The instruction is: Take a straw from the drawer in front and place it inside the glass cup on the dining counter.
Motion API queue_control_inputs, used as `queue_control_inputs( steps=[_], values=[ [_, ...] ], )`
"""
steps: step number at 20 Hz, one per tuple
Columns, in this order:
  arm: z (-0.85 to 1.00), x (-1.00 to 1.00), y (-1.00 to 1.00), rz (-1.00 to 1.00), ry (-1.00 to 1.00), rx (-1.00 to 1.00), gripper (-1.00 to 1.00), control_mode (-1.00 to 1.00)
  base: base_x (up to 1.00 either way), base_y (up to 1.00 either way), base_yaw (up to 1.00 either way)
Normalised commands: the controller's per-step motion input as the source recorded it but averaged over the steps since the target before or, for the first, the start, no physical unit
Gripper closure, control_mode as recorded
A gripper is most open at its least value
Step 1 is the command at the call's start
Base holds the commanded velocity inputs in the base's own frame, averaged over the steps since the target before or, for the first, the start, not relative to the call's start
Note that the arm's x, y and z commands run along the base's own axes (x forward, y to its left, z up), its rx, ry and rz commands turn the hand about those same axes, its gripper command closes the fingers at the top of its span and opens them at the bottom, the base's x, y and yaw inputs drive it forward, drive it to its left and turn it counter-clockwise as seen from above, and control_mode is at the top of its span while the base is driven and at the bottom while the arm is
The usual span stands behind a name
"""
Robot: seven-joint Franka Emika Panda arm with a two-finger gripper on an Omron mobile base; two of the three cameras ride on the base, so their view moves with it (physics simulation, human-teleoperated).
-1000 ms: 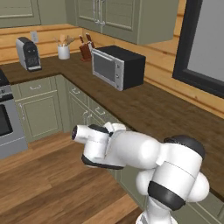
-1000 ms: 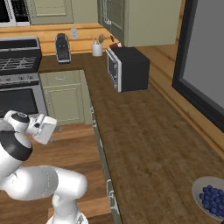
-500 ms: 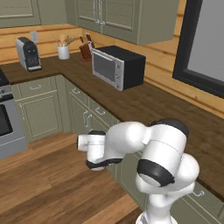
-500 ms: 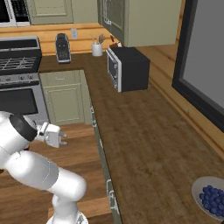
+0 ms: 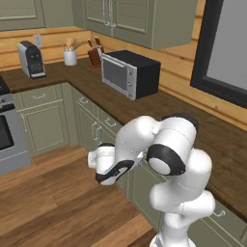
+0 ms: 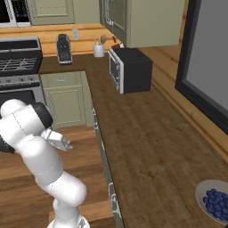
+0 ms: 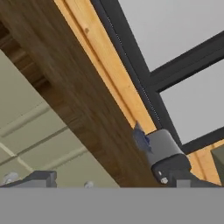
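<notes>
My gripper (image 6: 66, 144) hangs low over the wooden floor, just in front of the sage-green cabinet row (image 5: 91, 126), and points at it. In the hand view the two dark fingertips (image 7: 40, 178) stand far apart at the bottom, so my gripper (image 7: 107, 178) is open with nothing between its fingers. Pale green drawer fronts (image 7: 30, 131) under the dark wood countertop (image 7: 65, 83) are all shut. I cannot tell which of them is the drawer. The straw is hidden. The glass cup and the dining counter are out of view.
On the countertop stand a black microwave (image 5: 129, 73), a coffee machine (image 5: 31, 59), a white utensil holder (image 5: 70, 57) and a knife block (image 5: 94, 56). A bowl of blueberries (image 6: 214, 201) sits at the near right end. The stove (image 6: 18, 67) is on the left.
The arm has folded, with its elbow swinging up and right. The hand has dropped a little and moved closer to the cabinet fronts. The fingers stayed wide apart.
</notes>
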Motion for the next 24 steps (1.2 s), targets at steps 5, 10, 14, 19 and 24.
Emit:
queue_control_inputs(
  steps=[5, 10, 14, 19, 24],
  values=[
    [0.0, 0.12, -0.24, 0.0, -0.02, 0.0, -1.0, -1.0, 0.0, 0.0, 0.0],
    [-0.04, 0.06, -0.48, 0.19, 0.0, 0.0, -1.0, -1.0, 0.0, 0.0, 0.0],
    [-0.12, 0.0, -0.52, 0.23, 0.0, 0.0, -1.0, -1.0, 0.0, 0.0, 0.0],
    [-0.15, 0.0, -0.45, 0.2, 0.0, 0.0, -1.0, -1.0, 0.0, 0.0, 0.0],
    [-0.16, 0.04, -0.26, 0.09, 0.0, 0.0, -1.0, -1.0, 0.0, 0.0, 0.0]
  ],
)
